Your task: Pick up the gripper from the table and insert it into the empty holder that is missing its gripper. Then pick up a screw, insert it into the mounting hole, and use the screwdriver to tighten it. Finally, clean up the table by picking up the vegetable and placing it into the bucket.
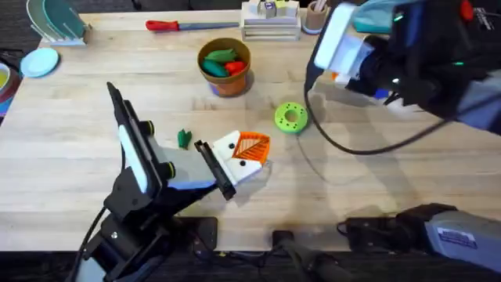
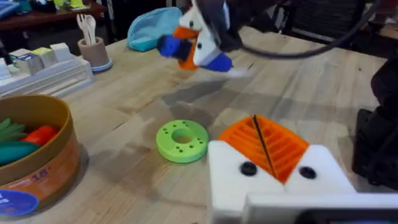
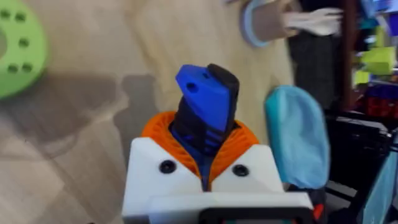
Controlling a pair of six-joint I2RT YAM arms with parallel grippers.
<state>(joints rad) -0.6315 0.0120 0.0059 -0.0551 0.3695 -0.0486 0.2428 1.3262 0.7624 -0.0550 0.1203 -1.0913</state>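
My right gripper [image 1: 348, 78] hangs above the table's far right, shut on the blue screwdriver [image 3: 205, 99], whose body sits between the orange pads. The left wrist view shows that gripper [image 2: 199, 37] in the air with the screwdriver [image 2: 168, 45] sticking out sideways. My left gripper [image 1: 249, 149] rests low over mid-table, its orange pads [image 2: 283, 149] pressed together and shut. The small dark green vegetable [image 1: 184, 139] lies just left of it. The orange-brown bucket [image 1: 227, 82] stands farther back, holding green and red toy pieces. No loose gripper, empty holder or loose screw is in view.
A bright green ring disc [image 1: 290, 117] lies right of my left gripper. A red-handled tool [image 1: 176, 25], a white stacked tray [image 1: 270, 23] and a beige cup [image 1: 315, 16] line the far edge. A black cable [image 1: 344, 149] loops over the right side.
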